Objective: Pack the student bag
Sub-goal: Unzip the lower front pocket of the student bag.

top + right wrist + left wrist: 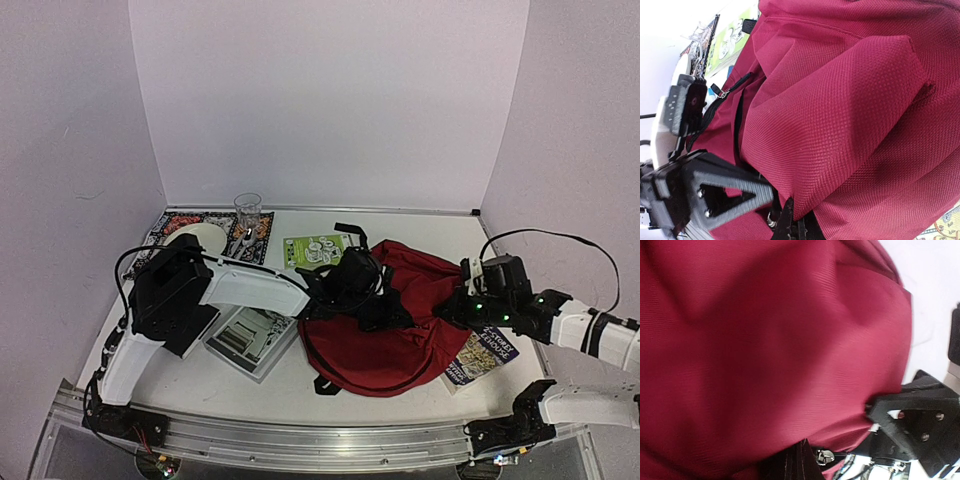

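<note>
Lying on the desk (430, 235), the backpack (400, 360) hides its contents. Left hand (393, 316) near its middle and right hand (455, 312) at its 3 o'clock edge are both closed tight, pinching its fabric.

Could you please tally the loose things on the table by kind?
Soft dark-red fabric backpack: 1
Booklets: 3 (green booklet, grey-white booklet, blue-and-yellow booklet)
Clear drinking glass: 1
Round white plate: 1
Dark patterned placemat: 1
Black notebook: 1
Total: 8
</note>
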Controlling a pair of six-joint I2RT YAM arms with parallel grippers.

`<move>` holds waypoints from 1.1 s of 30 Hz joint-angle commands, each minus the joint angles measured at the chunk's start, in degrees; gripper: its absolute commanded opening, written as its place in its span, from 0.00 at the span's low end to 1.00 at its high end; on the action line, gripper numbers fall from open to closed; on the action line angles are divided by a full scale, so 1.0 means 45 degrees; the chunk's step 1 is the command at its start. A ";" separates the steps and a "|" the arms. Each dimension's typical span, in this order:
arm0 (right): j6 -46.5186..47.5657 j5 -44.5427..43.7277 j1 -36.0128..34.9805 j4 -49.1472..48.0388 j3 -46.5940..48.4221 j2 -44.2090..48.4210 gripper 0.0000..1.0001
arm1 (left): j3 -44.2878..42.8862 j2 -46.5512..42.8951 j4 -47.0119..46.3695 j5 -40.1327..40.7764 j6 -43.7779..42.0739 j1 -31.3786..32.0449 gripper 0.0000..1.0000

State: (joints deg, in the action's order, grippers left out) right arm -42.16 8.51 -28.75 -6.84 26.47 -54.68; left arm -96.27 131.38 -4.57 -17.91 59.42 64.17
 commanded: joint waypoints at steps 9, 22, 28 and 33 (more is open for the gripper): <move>-0.0004 -0.0297 -0.0010 0.0366 0.0012 0.0588 0.00 | 0.0742 -0.1596 0.0346 0.1654 -0.1469 -0.0773 0.00; -0.0338 -0.1668 0.0002 0.1645 0.0340 0.0880 0.00 | 0.1023 -0.2347 0.1590 0.2969 -0.2849 -0.1046 0.00; -0.0467 -0.2557 0.0006 0.2507 0.0643 0.1104 0.00 | 0.1353 -0.2756 0.1885 0.3500 -0.3267 -0.1306 0.00; -0.0586 -0.2989 0.0015 0.2916 0.0786 0.1260 0.00 | 0.1366 -0.2914 0.2178 0.3844 -0.3624 -0.1413 0.00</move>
State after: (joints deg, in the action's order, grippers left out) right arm -44.10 1.08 -28.96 1.04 27.48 -50.36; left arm -90.94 122.37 2.45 -5.56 45.97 59.50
